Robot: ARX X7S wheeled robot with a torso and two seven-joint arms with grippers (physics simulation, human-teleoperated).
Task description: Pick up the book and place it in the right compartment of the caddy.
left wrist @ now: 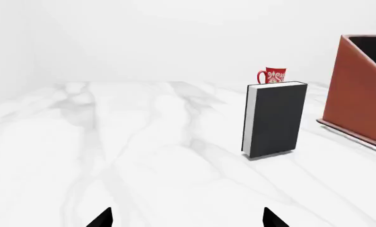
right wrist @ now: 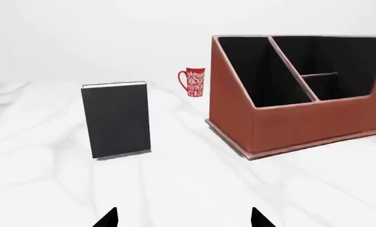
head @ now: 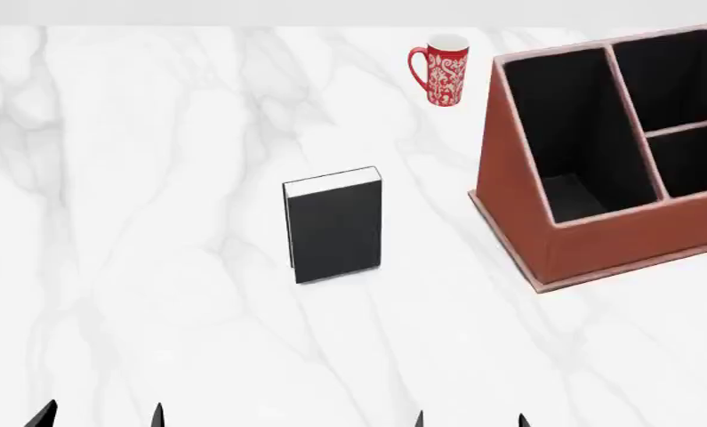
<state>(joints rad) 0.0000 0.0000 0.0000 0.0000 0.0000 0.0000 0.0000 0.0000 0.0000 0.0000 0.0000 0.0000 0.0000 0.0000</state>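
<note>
— Standing upright on the white marble surface (head: 151, 222), the book (head: 334, 229) is well apart from both arms, with the caddy (head: 531, 209) off to its right and a red mug (head: 441, 70) behind.

— And the grippers?

— The left gripper (head: 100, 415) and right gripper (head: 469, 420) each show spread fingertips with nothing between them.

— How should the pickup go?

— Probably the right gripper should close across the book's thin sides, gripping high so the book does not topple, then lift well over the caddy's rim.
</note>
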